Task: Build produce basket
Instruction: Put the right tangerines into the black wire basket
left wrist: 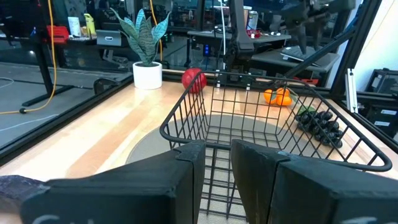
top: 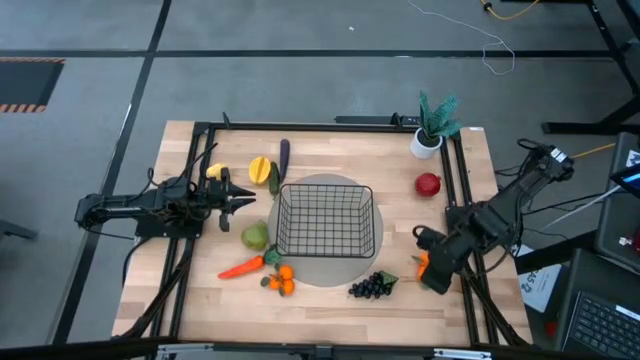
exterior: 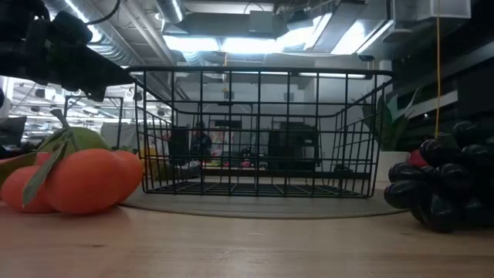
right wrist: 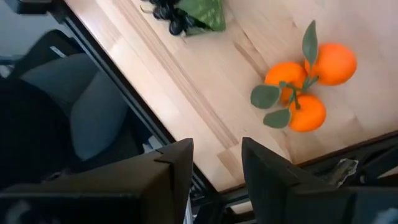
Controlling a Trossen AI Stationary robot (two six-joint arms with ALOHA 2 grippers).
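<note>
— On grey round mat (top: 325, 262), mid-table: black wire-mesh basket (top: 326, 220), open grid sides, nothing inside. Any legible writing?
— None readable. Produce (top: 279, 279) scattered around. Left gripper (top: 247, 200) beside basket, fingers slightly parted, holding nothing; right gripper (top: 422, 236) near table's right edge, parted, empty.

Black square wire-mesh basket (top: 326, 221) with open grid pattern, on round grey mat (top: 345, 272); beside it, orange plastic carrot (top: 241, 267).

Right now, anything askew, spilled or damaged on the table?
Nothing stands out. The basket sits upright and empty on the grey mat; the produce, such as the carrot and grapes, lies scattered around it, and the potted plant is upright.
</note>
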